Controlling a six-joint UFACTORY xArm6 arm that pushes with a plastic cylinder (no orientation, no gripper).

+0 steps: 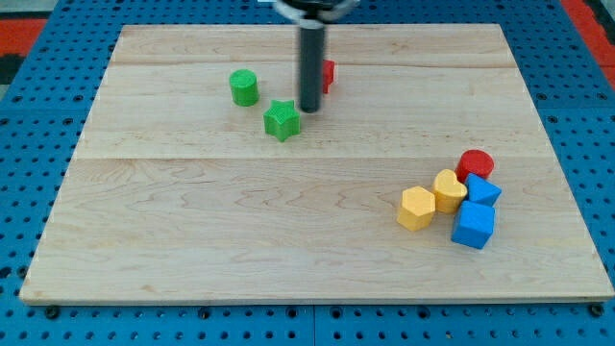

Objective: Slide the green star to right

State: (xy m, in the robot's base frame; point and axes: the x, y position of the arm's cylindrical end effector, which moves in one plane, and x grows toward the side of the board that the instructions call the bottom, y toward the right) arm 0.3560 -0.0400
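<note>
The green star (282, 120) lies on the wooden board (240, 231) in the upper middle. My tip (308, 110) stands just to the star's right and slightly above it, very close to it; I cannot tell whether they touch. The dark rod rises from there to the view's top. A green cylinder (244, 87) stands to the upper left of the star.
A red block (328, 75) is partly hidden behind the rod. At the lower right sits a cluster: a red cylinder (476, 164), a yellow block (448, 189), a yellow hexagon (416, 209), and two blue blocks (481, 190) (473, 225).
</note>
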